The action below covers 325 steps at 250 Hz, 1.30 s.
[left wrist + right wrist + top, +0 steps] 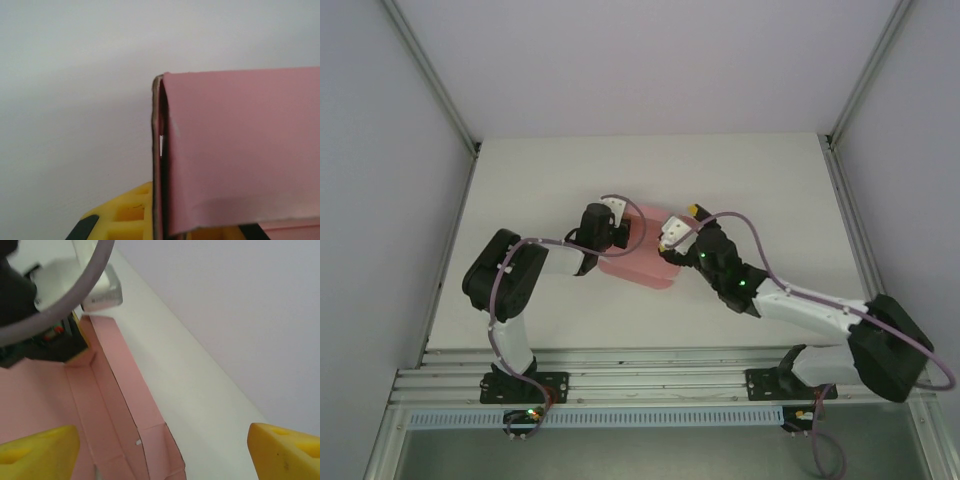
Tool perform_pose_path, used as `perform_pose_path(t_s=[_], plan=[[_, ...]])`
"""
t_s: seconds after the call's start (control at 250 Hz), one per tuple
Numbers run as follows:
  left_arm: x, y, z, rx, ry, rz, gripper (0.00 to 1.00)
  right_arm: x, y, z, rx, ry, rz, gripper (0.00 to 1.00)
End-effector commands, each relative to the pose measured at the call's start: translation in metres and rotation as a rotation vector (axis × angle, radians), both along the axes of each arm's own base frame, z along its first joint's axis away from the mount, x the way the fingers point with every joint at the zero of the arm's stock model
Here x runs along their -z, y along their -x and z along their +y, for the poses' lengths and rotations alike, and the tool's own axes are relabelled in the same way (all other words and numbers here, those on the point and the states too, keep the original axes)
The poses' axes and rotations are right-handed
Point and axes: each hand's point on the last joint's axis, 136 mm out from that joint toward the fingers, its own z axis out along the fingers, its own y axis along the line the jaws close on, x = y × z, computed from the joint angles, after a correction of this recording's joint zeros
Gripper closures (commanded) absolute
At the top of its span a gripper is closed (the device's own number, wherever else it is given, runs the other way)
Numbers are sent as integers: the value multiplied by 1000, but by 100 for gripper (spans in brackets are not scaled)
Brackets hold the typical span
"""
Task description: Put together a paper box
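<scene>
The paper box (642, 268) is a pink cardboard sheet lying partly folded at the middle of the table. My left gripper (632, 232) is shut on its left-hand wall. In the left wrist view that doubled pink wall (240, 150) stands upright between the yellow fingers (125, 215). My right gripper (672, 240) hovers high above the box's right side, open wide and holding nothing. In the right wrist view its yellow fingertips (285, 452) are spread far apart over a creased side flap (115, 405) and bare table. The left gripper (45, 340) shows there at the upper left, on the pink sheet.
The white table (740, 180) is closed in by pale walls and aluminium posts (845, 110). A metal rail (650, 380) runs along the near edge, where both arm bases are bolted. A purple cable (85, 280) loops across the right wrist view.
</scene>
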Motion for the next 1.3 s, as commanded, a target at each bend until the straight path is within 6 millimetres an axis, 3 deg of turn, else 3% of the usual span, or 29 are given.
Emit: perform_pose_path(t_s=[0.0, 0.048, 0.172, 0.327, 0.515, 0.615, 0.867, 0.978, 1.062, 1.294], plan=[[19, 11, -1, 43, -56, 52, 100, 8, 11, -7, 7, -178, 132, 8], [18, 12, -4, 60, -55, 47, 100, 1, 6, -16, 50, -248, 156, 3], [19, 17, -10, 92, -60, 42, 100, -16, -17, -30, 137, -430, 291, 0], [20, 20, -15, 111, -72, 36, 100, -15, -55, -25, 232, -431, 410, 0], [23, 21, -18, 123, -76, 37, 100, 31, -93, 8, 210, -335, 569, 4], [24, 25, -20, 142, -70, 45, 100, 48, -103, 21, 176, -349, 648, 7], [22, 27, -22, 161, -72, 38, 100, 97, -102, 36, 148, -353, 789, 12], [23, 27, -21, 155, -75, 41, 98, 125, -95, 30, 182, -327, 838, 15], [23, 26, -21, 155, -75, 42, 91, 143, -89, 22, 233, -309, 877, 18], [14, 22, -17, 118, -81, 19, 85, 162, -75, 11, 268, -305, 915, 19]])
